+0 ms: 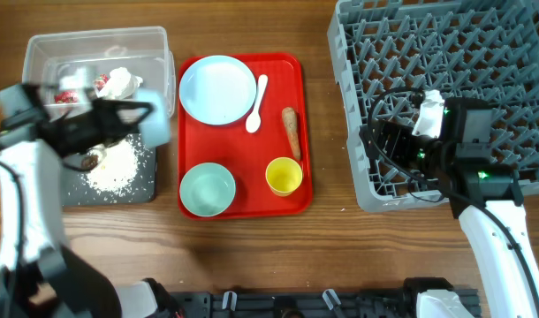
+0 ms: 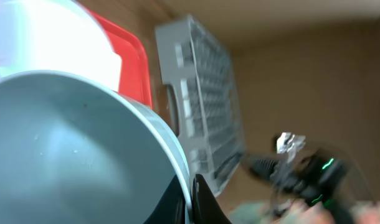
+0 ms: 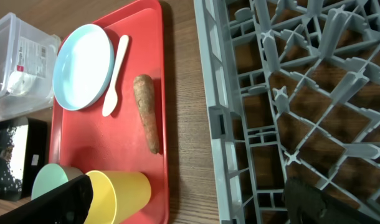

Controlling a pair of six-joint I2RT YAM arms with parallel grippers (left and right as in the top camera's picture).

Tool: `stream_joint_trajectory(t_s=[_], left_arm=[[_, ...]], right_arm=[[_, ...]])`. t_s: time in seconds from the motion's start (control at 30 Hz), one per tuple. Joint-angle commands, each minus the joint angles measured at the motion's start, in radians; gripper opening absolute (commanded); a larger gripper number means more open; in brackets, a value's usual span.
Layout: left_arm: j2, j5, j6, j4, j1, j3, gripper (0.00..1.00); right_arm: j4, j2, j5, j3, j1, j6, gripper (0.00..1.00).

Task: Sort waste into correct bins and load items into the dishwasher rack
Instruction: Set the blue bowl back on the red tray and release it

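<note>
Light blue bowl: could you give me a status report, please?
Left gripper shut on light blue bowl, raised near black tray. Right gripper open, empty, over rack edge. No obstruction seen.

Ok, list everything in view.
tub: 1, clear, far left
wrapper: 1, red-white, in tub
tissue: 1, white, in tub
bin: 1, black, beside tub
grains: heap, white, bin
lump: 1, brown, bin
tray: 1, red, centre
plate: 1, pale blue, tray
spoon: 1, white, tray
stick: 1, orange-brown, tray
cup: 1, yellow, tray
mint bowl: 1, mint, tray
blue bowl: 1, light blue, in left gripper
rack: 1, grey, right
left gripper: shut on blue bowl
right gripper: open, over rack
</note>
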Motion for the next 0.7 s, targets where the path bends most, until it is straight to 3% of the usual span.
stream_joint_trajectory(t_s=[0.0,0.17,0.3,0.5,0.67], left_arm=[[-0.105,-0.315,-0.025,0.062,-0.216,0.013,0.04],[-0.093,-0.754,-0.087,0.11,-0.528,0.013,0.04],[-0.032,-1.009,-0.087,0.152,-0.72,0.013,0.04],[0.104,-1.228,-0.087,0.203,-0.903,0.013,0.04],[0.194,-1.326,-0.087,0.199,-0.955,0.013,0.04]], right_arm=[[0.006,0.009,0.013,0.018,0.005,0.006,1.0],[0.006,0.015,0.013,0.018,0.005,0.006,1.0],[0.006,0.026,0.013,0.018,0.005,0.007,1.0],[0.005,0.045,0.013,0.018,0.005,0.008,1.0],[-0.001,0.051,0.013,0.018,0.005,0.007,1.0]])
